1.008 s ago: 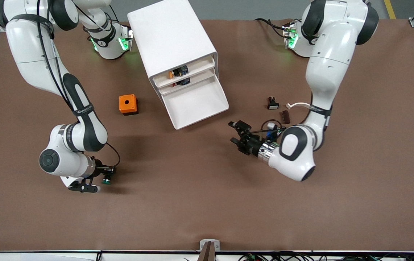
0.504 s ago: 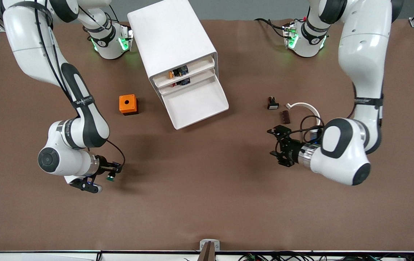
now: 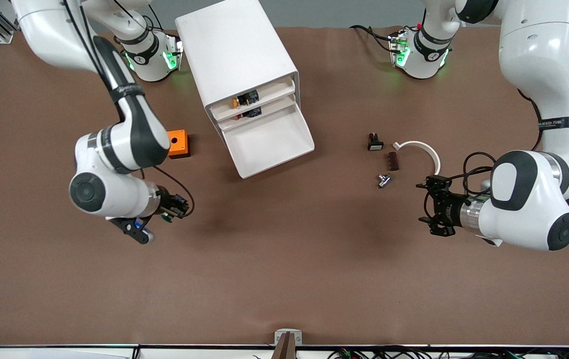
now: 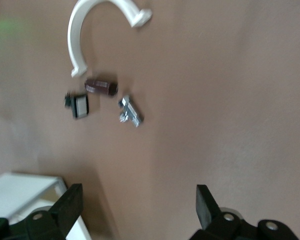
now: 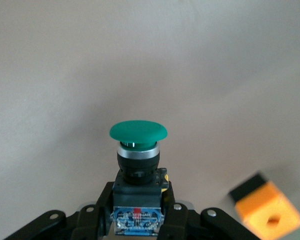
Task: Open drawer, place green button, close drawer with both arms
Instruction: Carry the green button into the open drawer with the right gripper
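Note:
The white cabinet [image 3: 237, 50] stands at the table's back. Its third drawer [image 3: 269, 144] is pulled out and slopes down to the table, with nothing showing in it. The button [image 5: 138, 131], green cap outward, sits clamped by its black-blue body in my right gripper [image 5: 140, 202]. That right gripper [image 3: 172, 207] hangs over bare table beside the orange box, with the button [image 3: 166, 216] at its tip. My left gripper [image 3: 426, 205] stands open and holds nothing, over the table near the small parts. In the left wrist view the left gripper [image 4: 137, 210] shows only brown table between its jaws.
An orange box [image 3: 179, 143] with a round hole sits beside the cabinet. Toward the left arm's end lie a black part with a white face [image 3: 375, 142], a brown part [image 3: 392, 161], a silver part [image 3: 383, 180] and a white curved piece [image 3: 421, 148].
My right gripper rose with the button and moved toward the orange box and cabinet. The left arm drew back toward its own end of the table, uncovering the silver part.

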Tool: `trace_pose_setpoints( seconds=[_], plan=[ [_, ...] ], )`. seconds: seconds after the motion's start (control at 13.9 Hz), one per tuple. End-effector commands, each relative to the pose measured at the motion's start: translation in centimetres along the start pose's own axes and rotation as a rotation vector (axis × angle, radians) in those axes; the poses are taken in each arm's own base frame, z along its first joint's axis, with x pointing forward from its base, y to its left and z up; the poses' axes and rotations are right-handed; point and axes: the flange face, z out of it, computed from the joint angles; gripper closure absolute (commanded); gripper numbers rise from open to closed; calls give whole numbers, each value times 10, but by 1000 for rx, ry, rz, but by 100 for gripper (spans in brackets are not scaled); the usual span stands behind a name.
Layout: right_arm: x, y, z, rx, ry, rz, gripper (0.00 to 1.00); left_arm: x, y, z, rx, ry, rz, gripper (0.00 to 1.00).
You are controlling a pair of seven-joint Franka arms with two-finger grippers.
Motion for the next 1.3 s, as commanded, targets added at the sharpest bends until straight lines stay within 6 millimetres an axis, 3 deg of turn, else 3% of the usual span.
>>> trace_pose_setpoints(
  seconds=[0.0, 0.29, 0.5, 0.72, 0.94, 1.01, 1.22],
  plan=[
    [-67, -18, -2, -19, 12, 176, 99, 1, -16, -18, -25, 96, 109, 1],
    [-153, -55, 19, -25, 38, 374, 98, 1, -30, -39, -46, 195, 326, 1],
    [-213, -66, 66, 29, 68, 458, 98, 1, -39, -47, -20, 251, 509, 1],
    [-248, -69, 98, 73, 76, 515, 98, 0, -40, -47, 1, 260, 642, 1],
    [-263, -63, 124, 94, 82, 543, 94, -10, -39, -37, 26, 260, 761, 1],
    [-263, -63, 124, 99, 82, 550, 87, -14, -37, -32, 40, 260, 839, 1],
    [-257, -63, 122, 96, 82, 560, 47, -30, -30, -15, 49, 266, 986, 1]
  ],
)
